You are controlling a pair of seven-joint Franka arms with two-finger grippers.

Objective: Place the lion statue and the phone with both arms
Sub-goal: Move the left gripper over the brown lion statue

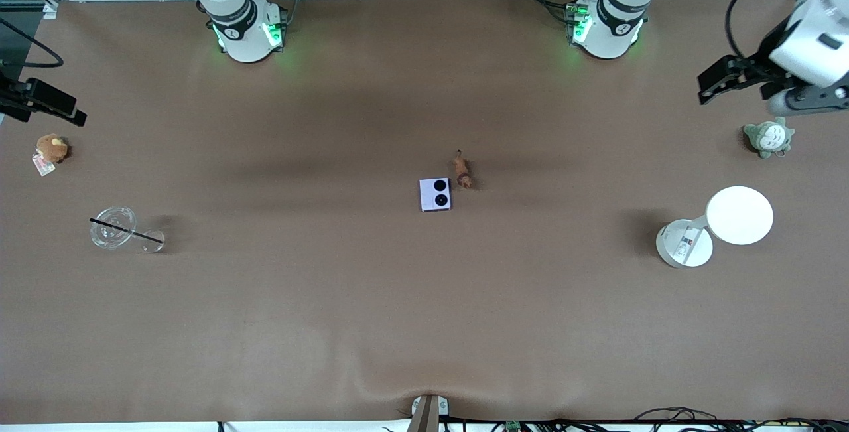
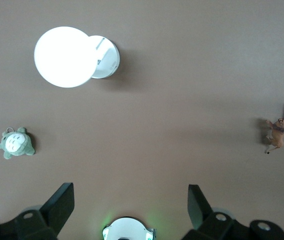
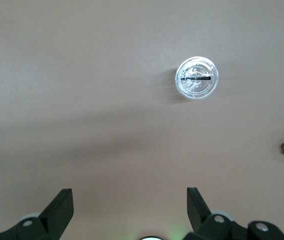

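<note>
Both arms are high at the tabletop's (image 1: 424, 326) ends, left gripper (image 2: 130, 200) and right gripper (image 3: 129, 202) spread empty, while the lion statue (image 1: 462, 170) and phone (image 1: 435, 194) (not yet placed) lie side by side mid-table.

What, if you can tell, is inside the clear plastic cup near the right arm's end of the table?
A thin black straw lies across the clear plastic cup. Through the clear plastic nothing else shows inside. Whether any liquid remains cannot be told.
</note>
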